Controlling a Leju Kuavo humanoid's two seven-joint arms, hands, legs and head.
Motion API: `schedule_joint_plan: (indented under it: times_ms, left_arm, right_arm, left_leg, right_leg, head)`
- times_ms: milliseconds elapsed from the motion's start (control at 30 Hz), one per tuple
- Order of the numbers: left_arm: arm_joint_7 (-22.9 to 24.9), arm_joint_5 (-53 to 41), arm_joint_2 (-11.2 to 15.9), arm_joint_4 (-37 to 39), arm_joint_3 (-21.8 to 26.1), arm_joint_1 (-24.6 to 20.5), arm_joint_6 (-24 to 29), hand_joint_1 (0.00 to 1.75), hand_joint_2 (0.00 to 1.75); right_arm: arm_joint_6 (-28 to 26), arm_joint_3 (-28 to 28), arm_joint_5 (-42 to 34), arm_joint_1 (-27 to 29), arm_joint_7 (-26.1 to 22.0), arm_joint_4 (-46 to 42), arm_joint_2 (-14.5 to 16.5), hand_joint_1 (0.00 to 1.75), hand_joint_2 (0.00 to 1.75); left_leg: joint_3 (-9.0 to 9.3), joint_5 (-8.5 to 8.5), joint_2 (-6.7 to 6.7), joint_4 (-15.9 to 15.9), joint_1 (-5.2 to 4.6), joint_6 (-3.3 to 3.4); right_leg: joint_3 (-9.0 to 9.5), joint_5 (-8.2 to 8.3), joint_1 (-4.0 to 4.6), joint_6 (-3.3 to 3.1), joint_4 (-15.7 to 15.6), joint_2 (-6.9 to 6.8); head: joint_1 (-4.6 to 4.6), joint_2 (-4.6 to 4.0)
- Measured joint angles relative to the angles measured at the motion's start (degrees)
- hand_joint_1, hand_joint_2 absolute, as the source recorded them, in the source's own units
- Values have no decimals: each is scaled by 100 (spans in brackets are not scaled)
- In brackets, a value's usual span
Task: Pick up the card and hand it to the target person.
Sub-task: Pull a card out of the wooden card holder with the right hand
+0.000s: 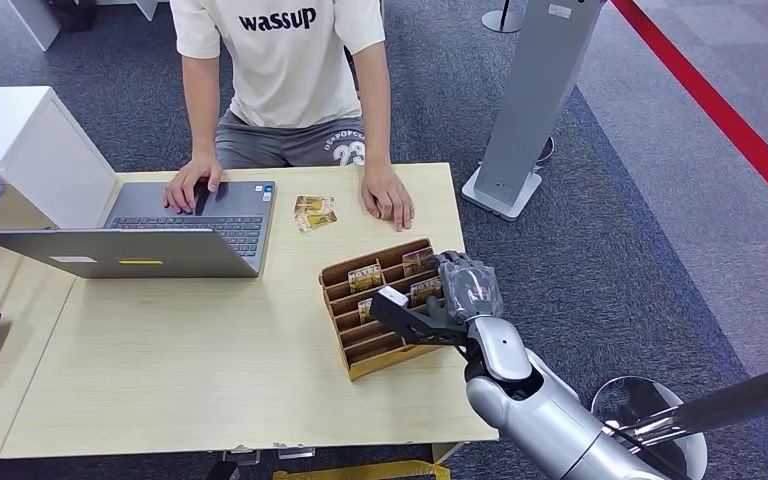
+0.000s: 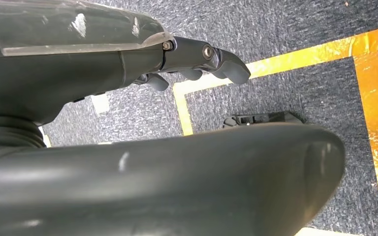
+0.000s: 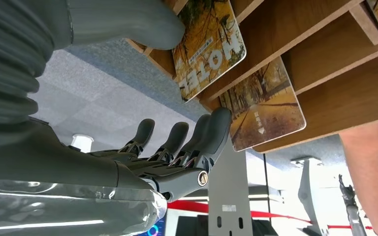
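Right hand [image 1: 457,292] is hovering at the far right end of the wooden card rack [image 1: 380,345], which is sitting on the counter [image 1: 190,370] near its right edge. From the wrist camera, the fingers [image 3: 211,137] are lying spread and only lightly curled, the thumb [image 3: 128,22] apart from them, and nothing is sitting between the two: the hand is holding no card yet. One fingertip is looking very near the edge of the closest card [image 3: 266,105]; whether it is actually touching, I cannot tell.

That card is standing slotted in its compartment, its long axis running out of the slot toward the hand, with a second card [image 3: 209,46] in the next slot beside it, nearer the thumb. So the card is lying just ahead of the fingertips, and the grasp looks to me like a matter of bringing the thumb and fingers onto opposite faces of that protruding edge.

Left hand [image 2: 197,59] is hanging down by the carpet, fingers loosely bent, nothing in it, so the right arm is plainly the nearer one.

Across the counter, the person [image 1: 290,70] is sitting with one hand on a laptop [image 1: 160,235] and the other flat on the wood, two loose cards [image 1: 314,212] lying between them.
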Motion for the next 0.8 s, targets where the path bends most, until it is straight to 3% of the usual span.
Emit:
schedule_joint_plan:
  times_ms: [200, 800]
  left_arm:
    - [-5, 9, 0, 0, 0, 4, 11, 0, 0]
    - [-36, 13, 0, 0, 0, 36, 52, 0, 0]
  right_arm:
    - [22, -6, -9, 0, -17, 40, -7, 128, 175]
    - [16, -4, -89, -5, -70, 64, -10, 142, 175]
  left_leg:
    - [1, 0, 1, 0, 0, 0]
    - [1, 0, 1, 0, 0, 0]
  right_leg:
    - [0, 0, 0, 0, 0, 0]
    - [1, 0, 0, 0, 0, 0]
  head:
    - [1, 0]
    - [2, 0]
